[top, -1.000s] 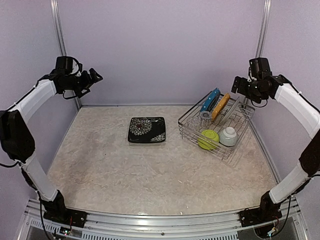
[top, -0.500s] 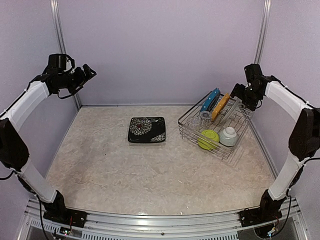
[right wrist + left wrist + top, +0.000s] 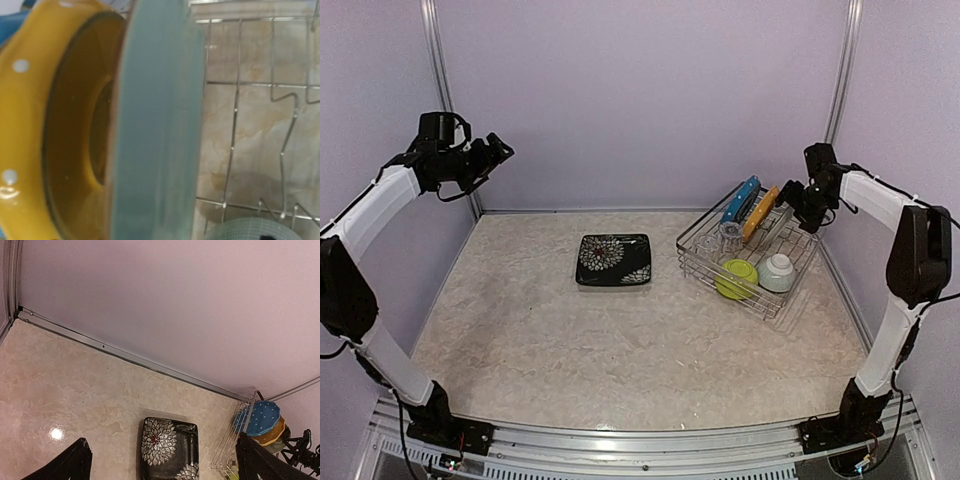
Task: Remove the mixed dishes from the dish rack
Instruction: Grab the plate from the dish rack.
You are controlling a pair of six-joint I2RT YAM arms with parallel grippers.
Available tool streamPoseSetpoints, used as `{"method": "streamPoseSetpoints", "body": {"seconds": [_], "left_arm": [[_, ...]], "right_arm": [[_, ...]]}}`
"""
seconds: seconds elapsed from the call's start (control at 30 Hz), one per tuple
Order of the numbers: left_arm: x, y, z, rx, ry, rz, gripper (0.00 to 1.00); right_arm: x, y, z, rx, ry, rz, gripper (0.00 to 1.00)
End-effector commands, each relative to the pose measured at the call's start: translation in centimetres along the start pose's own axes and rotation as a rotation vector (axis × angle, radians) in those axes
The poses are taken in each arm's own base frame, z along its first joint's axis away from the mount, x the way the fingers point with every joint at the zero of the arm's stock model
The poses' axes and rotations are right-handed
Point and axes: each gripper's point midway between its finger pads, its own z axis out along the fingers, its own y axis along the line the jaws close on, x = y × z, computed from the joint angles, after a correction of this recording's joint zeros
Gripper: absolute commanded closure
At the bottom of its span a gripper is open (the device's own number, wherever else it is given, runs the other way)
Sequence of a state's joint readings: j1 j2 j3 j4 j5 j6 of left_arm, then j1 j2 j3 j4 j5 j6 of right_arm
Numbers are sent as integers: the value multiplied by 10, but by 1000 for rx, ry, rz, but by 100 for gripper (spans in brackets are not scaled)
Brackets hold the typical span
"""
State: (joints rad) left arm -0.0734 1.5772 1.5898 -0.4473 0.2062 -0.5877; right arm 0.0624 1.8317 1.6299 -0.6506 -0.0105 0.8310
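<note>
Dish rack (image 3: pixel 805 240): teal plate (image 3: pixel 155 120) edge-on, cropped | right tool (image 3: pixel 792 192) unreadable | left tool (image 3: pixel 500 152) wide

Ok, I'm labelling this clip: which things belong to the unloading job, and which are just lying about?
Job: dish rack, blue dotted plate, yellow plate, teal plate, lime-green bowl, pale bowl, two glasses, black square plate out on the table.
Lying about: nothing else visible.

The rectangular silver wire dish rack (image 3: pixel 795 295) is shiny metal. The yellow glazed ceramic plate (image 3: pixel 30 125) gleams smoothly. The beige marbled table (image 3: pixel 50 380) is glossy.
</note>
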Motion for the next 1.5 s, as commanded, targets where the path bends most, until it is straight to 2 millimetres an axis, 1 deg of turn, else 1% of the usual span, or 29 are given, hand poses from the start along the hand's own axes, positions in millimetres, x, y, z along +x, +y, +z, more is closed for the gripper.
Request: {"method": "streamPoseSetpoints", "body": {"seconds": [0.0, 0.13, 0.3, 0.5, 0.6, 0.7, 0.77, 0.93, 0.97, 1.03, 1.07, 1.33, 1.47], "left_arm": [[5, -4, -3, 29, 7, -21, 5], [6, -5, -4, 34, 9, -18, 6], [5, -5, -3, 32, 8, -9, 7], [3, -6, 0, 38, 3, -11, 8], [3, -7, 2, 46, 6, -13, 8], [4, -6, 5, 48, 15, -16, 9], [5, -6, 7, 48, 18, -20, 9], [5, -5, 8, 49, 18, -25, 10], [6, -5, 9, 50, 19, -26, 10], [7, -5, 9, 51, 20, -29, 10], [8, -5, 9, 52, 22, -30, 10], [10, -6, 11, 58, 27, -29, 10], [12, -6, 11, 58, 29, -24, 10]], "right_arm": [[3, -4, 16, -16, 17, 37, 18], [1, -3, 27, -21, 17, 41, 22], [-2, -3, 36, -31, 17, 38, 30], [-10, -2, 40, -44, -1, 48, 39], [-15, -1, 40, -49, -13, 43, 47], [-19, 3, 38, -58, -23, 33, 57], [-22, 5, 37, -62, -28, 28, 62], [-27, 7, 32, -58, -41, 16, 65], [-27, 7, 31, -58, -44, 14, 67], [-30, 9, 28, -65, -52, 13, 74], [-31, 10, 26, -67, -57, 11, 76], [-38, 17, 14, -82, -75, -18, 84], [-47, 25, 0, -100, -108, -39, 85]]}}
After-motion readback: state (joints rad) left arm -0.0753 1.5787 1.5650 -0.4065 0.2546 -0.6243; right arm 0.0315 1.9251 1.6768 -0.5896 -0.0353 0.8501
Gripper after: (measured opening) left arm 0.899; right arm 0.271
